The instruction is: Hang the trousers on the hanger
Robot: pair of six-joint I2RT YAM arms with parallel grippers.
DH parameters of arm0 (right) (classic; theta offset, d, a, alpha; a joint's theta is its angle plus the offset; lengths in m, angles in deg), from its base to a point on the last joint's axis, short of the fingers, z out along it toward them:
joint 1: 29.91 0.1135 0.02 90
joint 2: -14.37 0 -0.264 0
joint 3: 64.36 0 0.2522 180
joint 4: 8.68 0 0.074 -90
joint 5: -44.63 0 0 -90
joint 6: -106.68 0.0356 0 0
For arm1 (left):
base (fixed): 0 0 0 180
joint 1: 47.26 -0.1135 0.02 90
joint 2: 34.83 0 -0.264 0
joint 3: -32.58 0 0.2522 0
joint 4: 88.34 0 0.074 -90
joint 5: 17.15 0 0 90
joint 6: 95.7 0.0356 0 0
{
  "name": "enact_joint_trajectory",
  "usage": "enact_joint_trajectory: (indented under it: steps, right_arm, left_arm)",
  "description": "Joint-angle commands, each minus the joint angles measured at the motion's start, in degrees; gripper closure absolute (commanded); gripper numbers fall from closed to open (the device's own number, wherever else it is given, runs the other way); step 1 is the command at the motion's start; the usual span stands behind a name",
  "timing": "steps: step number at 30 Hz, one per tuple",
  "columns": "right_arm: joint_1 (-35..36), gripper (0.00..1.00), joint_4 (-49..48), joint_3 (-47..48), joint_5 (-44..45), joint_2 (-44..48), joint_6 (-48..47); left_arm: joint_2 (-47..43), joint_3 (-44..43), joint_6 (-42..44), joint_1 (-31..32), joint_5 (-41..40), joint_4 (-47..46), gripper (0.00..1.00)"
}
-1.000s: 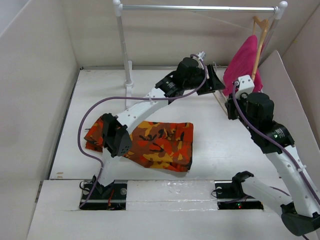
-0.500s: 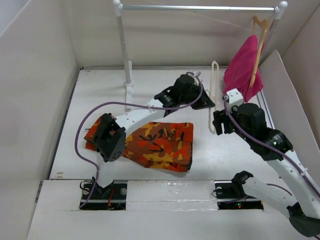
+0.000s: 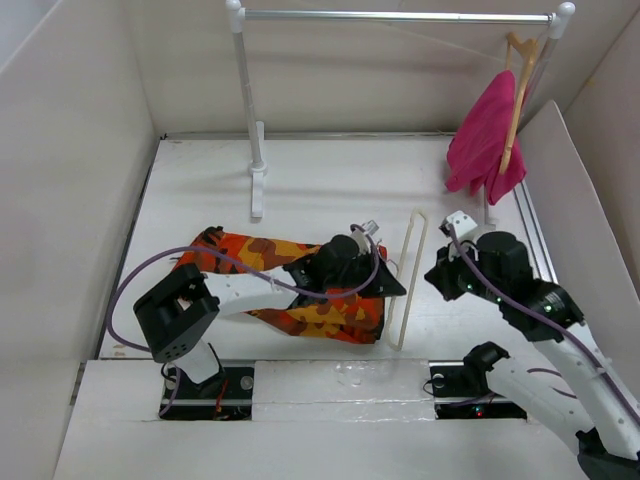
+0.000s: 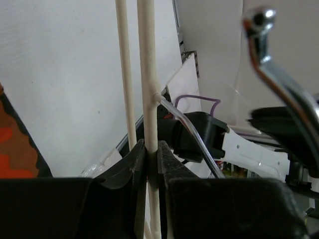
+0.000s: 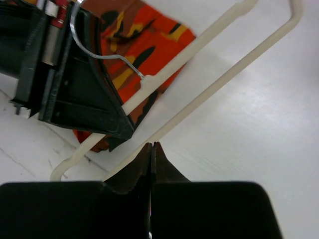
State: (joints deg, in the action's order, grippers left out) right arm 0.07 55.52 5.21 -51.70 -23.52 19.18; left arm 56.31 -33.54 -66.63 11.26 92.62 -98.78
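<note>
Hanger (image 4: 147, 74) pinched in left tool (image 4: 152, 149): wrist view and overhead show it.

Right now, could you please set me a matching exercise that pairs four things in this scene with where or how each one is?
Things:
1. trousers
2. hanger
3. pink garment
4. right gripper

Places or states:
A. hangs at the right end of the rail
B. shut, with nothing between its fingers
C. clamped in the left gripper
D. lies on the table

Pairs: 1-D, 2-C, 3-A, 4-B
</note>
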Motion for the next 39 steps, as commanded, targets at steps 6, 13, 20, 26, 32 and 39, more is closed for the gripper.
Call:
enact_joint_trajectory:
  steps: [6, 13, 20, 26, 32, 39]
  right_arm:
    - [0.3, 1.0, -22.1, -16.2, -6.8, -1.7, 10.1]
    - [2.3, 0.99, -33.4, -22.9, -9.0, -7.3, 13.1]
    - [2.8, 0.73, -42.7, -24.7, -8.1, -17.8, 13.6]
    - [3.9, 0.57, -45.0, -22.9, -4.6, -25.6, 14.0]
    - [4.6, 0.58, -46.2, -23.7, -1.1, -28.6, 15.8]
    - [6.8, 0.47, -49.0, -24.4, -1.4, -33.7, 18.3]
  left_arm:
    - [-3.5, 9.5, -3.1, 3.9, -12.8, -6.8, 1.0]
    - [-0.2, 12.6, -4.9, 3.9, -19.0, -8.7, 1.0]
    - [4.2, 14.8, -6.9, 3.9, -18.0, -15.3, 1.0]
    - [4.5, 16.1, -7.5, 4.4, -18.2, -14.8, 1.0]
    - [4.4, 15.6, -7.3, 4.4, -18.8, -13.2, 1.0]
    - [5.1, 14.7, -6.2, 4.4, -18.5, -12.4, 1.0]
